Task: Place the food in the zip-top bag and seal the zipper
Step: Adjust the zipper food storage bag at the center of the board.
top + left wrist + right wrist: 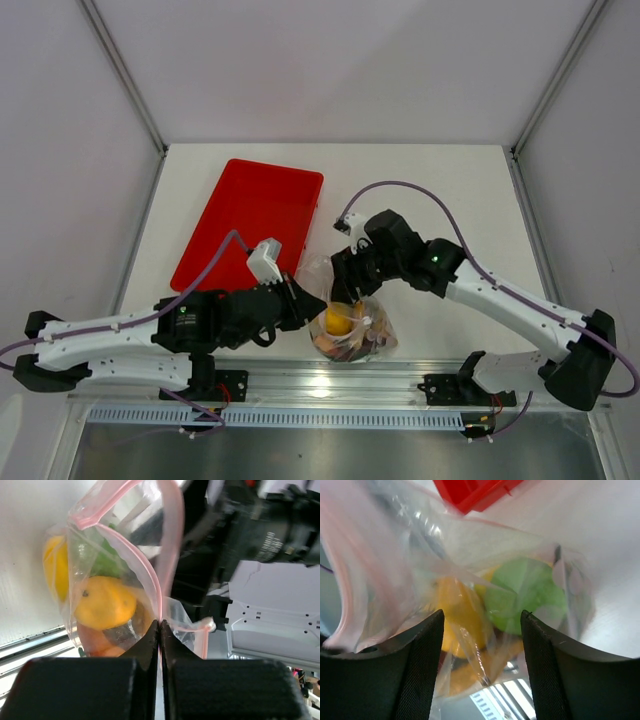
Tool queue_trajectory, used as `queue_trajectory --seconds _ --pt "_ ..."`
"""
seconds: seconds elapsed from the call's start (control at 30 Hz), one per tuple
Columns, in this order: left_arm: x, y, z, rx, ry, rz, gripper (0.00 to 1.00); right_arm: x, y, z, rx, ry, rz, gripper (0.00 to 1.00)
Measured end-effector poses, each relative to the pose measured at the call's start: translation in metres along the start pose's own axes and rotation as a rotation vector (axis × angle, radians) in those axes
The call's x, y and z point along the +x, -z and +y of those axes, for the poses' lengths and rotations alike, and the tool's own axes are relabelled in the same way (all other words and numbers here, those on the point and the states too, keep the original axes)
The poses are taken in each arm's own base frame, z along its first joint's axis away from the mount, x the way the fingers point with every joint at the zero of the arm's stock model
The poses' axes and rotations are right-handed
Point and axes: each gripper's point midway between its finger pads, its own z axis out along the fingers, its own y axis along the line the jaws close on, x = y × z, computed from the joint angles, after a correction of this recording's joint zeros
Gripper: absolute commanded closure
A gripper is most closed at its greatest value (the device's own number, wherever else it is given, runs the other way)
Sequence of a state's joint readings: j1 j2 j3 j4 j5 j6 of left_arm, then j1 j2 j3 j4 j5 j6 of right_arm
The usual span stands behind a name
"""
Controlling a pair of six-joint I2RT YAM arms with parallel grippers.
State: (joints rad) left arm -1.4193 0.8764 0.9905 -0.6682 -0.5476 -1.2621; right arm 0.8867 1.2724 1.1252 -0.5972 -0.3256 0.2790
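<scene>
The clear zip-top bag lies on the table between my two grippers, with the food inside: a yellow mango, an orange fruit and a green lime. My left gripper is shut on the pinkish zipper at the bag's mouth. The mouth still gapes above the pinch. My right gripper is open, its jaws standing either side of the bag's top, and nothing is gripped. In the top view it sits just behind the bag.
The red tray stands at the back left, its corner showing in the right wrist view. The metal rail runs along the near table edge right below the bag.
</scene>
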Motion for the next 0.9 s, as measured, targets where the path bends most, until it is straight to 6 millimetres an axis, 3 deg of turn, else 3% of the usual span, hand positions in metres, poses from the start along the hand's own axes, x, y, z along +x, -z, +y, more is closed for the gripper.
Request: queue_trajectory --seconds 0.2,0.33,0.5,0.63,0.9 --pt "-0.006 0.000 -0.005 0.002 0.025 -0.023 0.99 -0.003 0.052 -0.003 0.099 0.096 -0.035 0.34" --pt "-0.013 0.002 -0.009 0.009 0.034 -0.047 0.99 0.000 0.094 0.010 0.073 0.167 -0.098 0.33" --pt "-0.016 0.003 -0.010 0.005 0.034 -0.060 0.99 0.013 0.126 0.033 -0.034 0.233 -0.134 0.34" --pt "-0.021 0.007 -0.013 0.006 0.037 -0.069 1.00 0.023 0.137 0.053 -0.145 0.259 -0.140 0.36" --pt "-0.022 0.002 -0.019 -0.022 0.041 -0.074 0.99 0.054 0.123 0.070 -0.266 0.271 -0.024 0.41"
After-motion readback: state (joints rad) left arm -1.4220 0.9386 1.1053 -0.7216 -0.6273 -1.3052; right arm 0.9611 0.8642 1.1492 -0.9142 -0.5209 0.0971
